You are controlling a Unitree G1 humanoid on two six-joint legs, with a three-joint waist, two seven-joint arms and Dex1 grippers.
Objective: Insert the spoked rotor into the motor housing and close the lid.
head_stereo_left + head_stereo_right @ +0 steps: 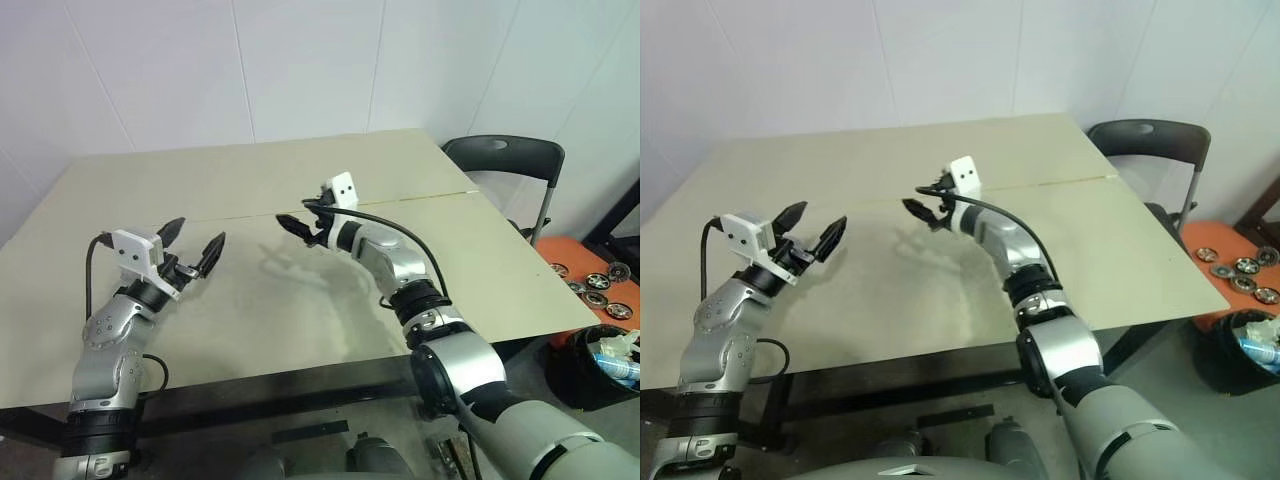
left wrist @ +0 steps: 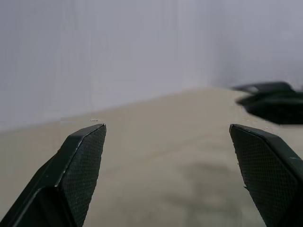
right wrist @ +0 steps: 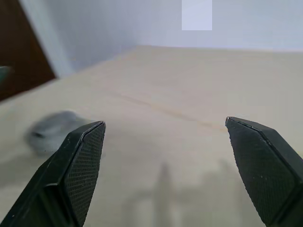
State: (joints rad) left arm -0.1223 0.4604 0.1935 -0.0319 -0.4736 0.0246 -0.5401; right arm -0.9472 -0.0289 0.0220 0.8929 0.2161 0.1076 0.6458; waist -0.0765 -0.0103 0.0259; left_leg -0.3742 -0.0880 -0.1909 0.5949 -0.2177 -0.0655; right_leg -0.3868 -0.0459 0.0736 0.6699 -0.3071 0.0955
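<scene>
Both my grippers, left [image 1: 196,243] and right [image 1: 293,226], hang released and empty above the table [image 1: 300,180]; head views add a chair [image 1: 505,160] at two o'clock.

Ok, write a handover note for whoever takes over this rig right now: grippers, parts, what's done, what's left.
Left gripper: open, holding nothing, above the table.
Right gripper: open, holding nothing, above the table's middle.
Parts: several small round parts lie on an orange surface past the table's right edge; too small to tell apart.
Done: nothing visible.
Left: rotor into housing, then lid on.
</scene>
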